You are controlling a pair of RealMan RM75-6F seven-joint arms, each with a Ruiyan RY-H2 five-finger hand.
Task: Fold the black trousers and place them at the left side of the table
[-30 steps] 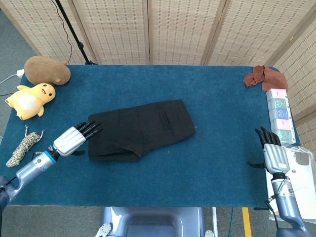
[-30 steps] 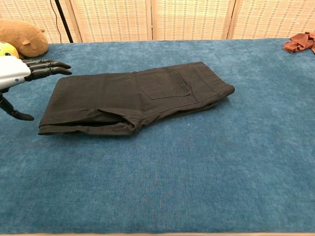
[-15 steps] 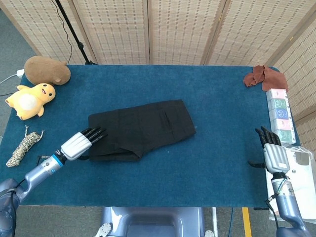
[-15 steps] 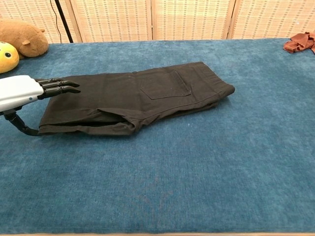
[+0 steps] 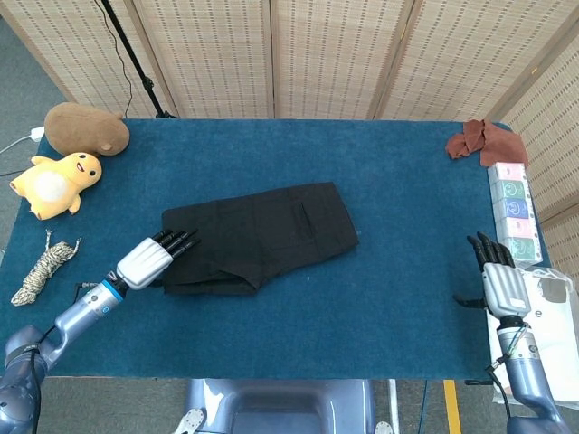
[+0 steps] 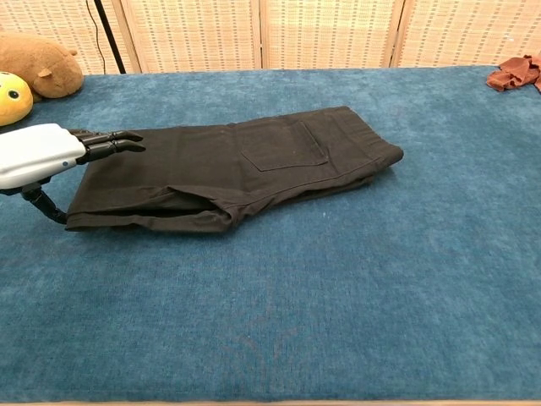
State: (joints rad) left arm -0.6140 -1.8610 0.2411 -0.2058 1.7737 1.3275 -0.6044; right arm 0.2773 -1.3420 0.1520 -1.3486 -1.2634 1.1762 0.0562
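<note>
The left hand (image 5: 154, 259) is reaching flat, fingers straight and close together, over the near-left edge of the folded black cotton trousers (image 5: 258, 235), lying mid-table on the blue felt table (image 5: 389, 271). The risk: sliding could unravel the fold. The right hand (image 5: 499, 280) is idling, fingers extended, empty.

The table (image 5: 398, 298) is covered in blue carpet-like cloth, and the folded black trousers (image 5: 258, 237) lie on it just left of center. At ten o'clock sit a brown plush toy (image 5: 86, 128) and a yellow duck plush (image 5: 56, 183), with a coil of rope (image 5: 41, 271) at nine o'clock. A crumpled reddish-brown cloth (image 5: 485, 140) lies at two o'clock, and a row of small pastel boxes (image 5: 513, 211) runs along the three o'clock edge.
</note>
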